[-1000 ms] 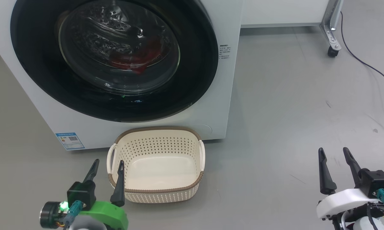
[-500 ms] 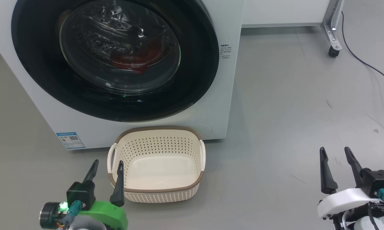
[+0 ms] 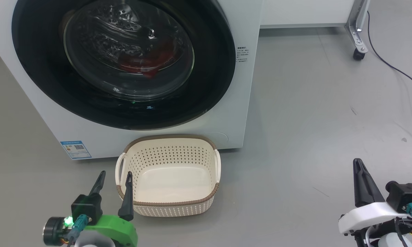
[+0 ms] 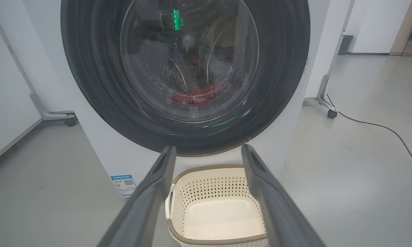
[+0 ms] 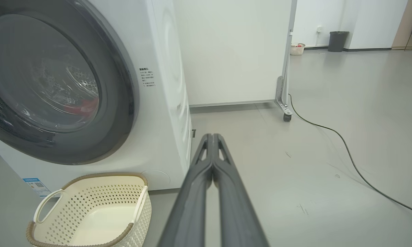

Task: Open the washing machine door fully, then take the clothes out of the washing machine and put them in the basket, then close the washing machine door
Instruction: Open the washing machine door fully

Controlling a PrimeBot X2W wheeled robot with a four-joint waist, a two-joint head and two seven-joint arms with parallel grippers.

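Head view: basket before washing machine, cable right.

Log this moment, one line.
round black-ringed glass door: shut; red clothes: inside; cream plastic basket: empty; left fingers: open; right fingers: shut

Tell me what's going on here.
Nothing is being handled yet. The washing machine door is closed, with the red clothes behind its glass. The cream basket sits empty on the floor before the washing machine. The left tool hangs open beside the basket; the right tool is shut on nothing, off to the right.
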